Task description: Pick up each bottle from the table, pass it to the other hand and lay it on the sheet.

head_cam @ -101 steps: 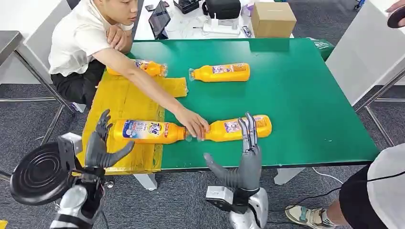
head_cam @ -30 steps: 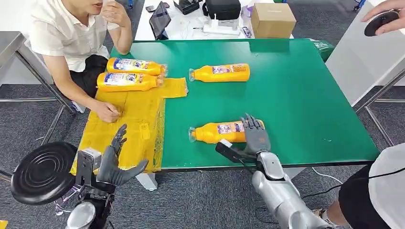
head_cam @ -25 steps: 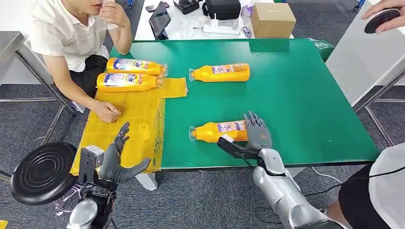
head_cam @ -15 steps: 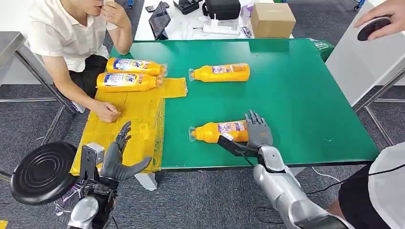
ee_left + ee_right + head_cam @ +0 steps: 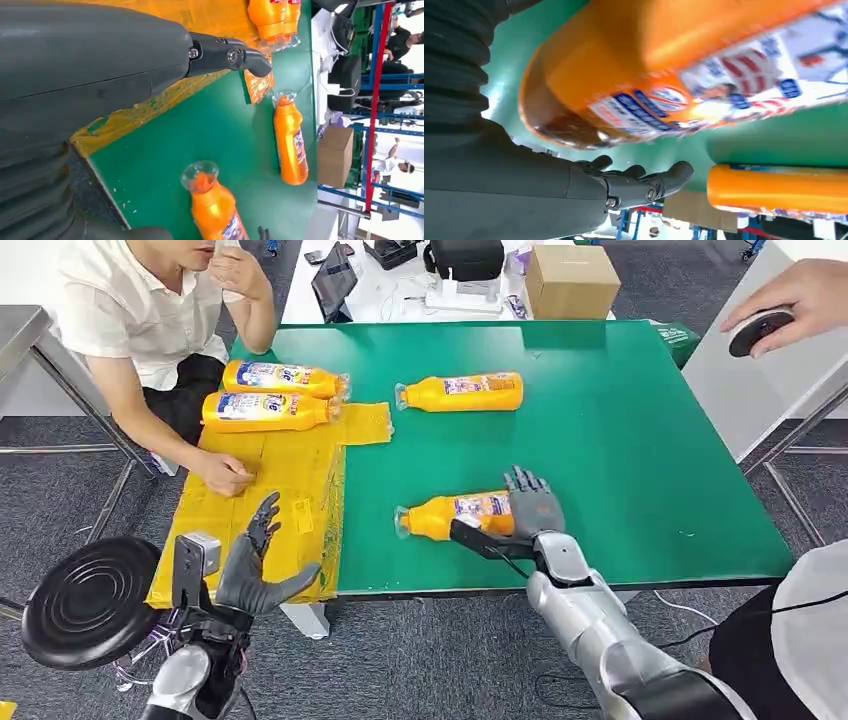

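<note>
Four orange detergent bottles in view: two (image 5: 268, 411) lying side by side at the far end of the yellow sheet (image 5: 262, 502), one (image 5: 462, 392) on the green desk (image 5: 640, 440) just past the sheet's far corner, and the nearest bottle (image 5: 455, 515) on the desk beside the sheet, cap toward the sheet. Right robot hand (image 5: 520, 525) open at that nearest bottle's base end, fingers (image 5: 530, 490) not yet closed on it; bottle seemingly resting on the desk, not yet lifted. Left robot hand (image 5: 255, 565) open and empty, fingers spread, hovering off the sheet's near edge. Likely trouble: closing this close to the base could let the cap end sag or the smooth body slip on lifting. Also a person's hand (image 5: 228, 475) resting on the sheet, possibly in the way of the laydown.
</note>
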`<state>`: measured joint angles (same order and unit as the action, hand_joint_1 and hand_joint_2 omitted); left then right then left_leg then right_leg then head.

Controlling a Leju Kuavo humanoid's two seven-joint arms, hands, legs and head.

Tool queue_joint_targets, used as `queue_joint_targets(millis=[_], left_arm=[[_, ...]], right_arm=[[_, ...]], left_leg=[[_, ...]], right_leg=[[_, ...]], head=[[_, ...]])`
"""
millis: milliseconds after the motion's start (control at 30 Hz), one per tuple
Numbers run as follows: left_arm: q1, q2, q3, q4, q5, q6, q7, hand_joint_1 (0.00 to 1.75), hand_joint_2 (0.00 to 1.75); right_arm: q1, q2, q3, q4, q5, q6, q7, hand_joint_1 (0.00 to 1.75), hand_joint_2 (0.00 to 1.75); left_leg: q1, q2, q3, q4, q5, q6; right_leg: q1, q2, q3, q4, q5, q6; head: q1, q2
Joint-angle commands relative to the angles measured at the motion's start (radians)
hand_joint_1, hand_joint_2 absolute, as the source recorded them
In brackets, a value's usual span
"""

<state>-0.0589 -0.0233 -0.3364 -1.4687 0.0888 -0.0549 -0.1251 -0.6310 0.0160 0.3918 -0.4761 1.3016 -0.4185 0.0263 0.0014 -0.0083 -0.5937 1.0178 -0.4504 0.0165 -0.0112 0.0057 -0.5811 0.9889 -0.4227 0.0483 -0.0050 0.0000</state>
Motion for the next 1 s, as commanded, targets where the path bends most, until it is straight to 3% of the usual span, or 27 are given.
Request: queue_joint_targets(millis=[33,633,667,700,733,767,933,1000], left_arm=[[-0.051,0.009,-0.029,0.073,0.005,-0.001,0.005,0.00,1.75],[-0.079,0.017,-0.043,0.104,0.022,0.000,0.014,0.00,1.75],[-0.080,0.017,-0.044,0.106,0.022,0.000,0.014,0.00,1.75],[-0.083,0.017,-0.046,0.108,0.023,0.000,0.014,0.00,1.75],[-0.085,0.016,-0.047,0.112,0.024,0.000,0.014,0.00,1.75],[-0.088,0.016,-0.049,0.115,0.027,-0.001,0.015,0.00,1.75],[-0.097,0.018,-0.057,0.124,0.035,-0.006,0.016,0.00,1.75],[-0.104,0.017,-0.061,0.132,0.038,-0.007,0.016,0.00,1.75]], right_arm=[[-0.057,0.024,0.039,0.108,0.001,0.004,-0.003,0.00,1.75],[-0.046,0.013,0.001,0.172,-0.040,0.137,0.017,0.00,1.75],[-0.047,0.008,0.005,0.177,-0.035,0.153,0.021,0.28,1.75],[-0.048,0.001,0.006,0.182,-0.032,0.168,0.031,1.36,1.75],[-0.049,-0.004,0.005,0.185,-0.030,0.176,0.040,1.62,1.75],[-0.048,-0.010,0.011,0.186,-0.021,0.182,0.050,1.71,1.75],[-0.049,-0.032,0.028,0.209,0.009,0.236,0.080,1.73,1.75],[-0.054,-0.035,0.018,0.222,0.004,0.331,0.110,1.75,1.75]], left_leg=[[0.000,0.001,0.001,0.000,0.000,-0.001],[0.000,-0.002,0.004,-0.001,0.001,-0.001],[0.000,-0.002,0.004,-0.001,0.001,-0.001],[0.000,-0.002,0.005,-0.001,0.001,-0.001],[0.000,-0.002,0.005,-0.002,0.001,-0.001],[0.000,-0.002,0.005,-0.001,0.000,-0.001],[0.001,-0.005,0.007,-0.002,0.001,-0.001],[0.000,-0.004,0.008,-0.001,0.001,0.000]], right_leg=[[0.000,0.000,0.001,0.000,0.000,-0.001],[0.001,-0.004,0.005,-0.001,0.000,-0.002],[0.000,-0.003,0.004,-0.001,0.000,-0.001],[0.001,-0.004,0.005,-0.001,-0.001,-0.002],[0.001,-0.003,0.005,-0.002,0.000,-0.001],[0.000,-0.003,0.005,-0.001,0.000,-0.001],[0.001,-0.006,0.008,-0.002,0.000,-0.002],[0.001,-0.004,0.008,-0.002,0.000,-0.001]], head=[[0.000,0.000],[0.000,0.000],[0.000,0.000],[0.000,0.000],[0.000,0.000],[0.000,0.000],[0.000,0.000],[0.000,0.000]])
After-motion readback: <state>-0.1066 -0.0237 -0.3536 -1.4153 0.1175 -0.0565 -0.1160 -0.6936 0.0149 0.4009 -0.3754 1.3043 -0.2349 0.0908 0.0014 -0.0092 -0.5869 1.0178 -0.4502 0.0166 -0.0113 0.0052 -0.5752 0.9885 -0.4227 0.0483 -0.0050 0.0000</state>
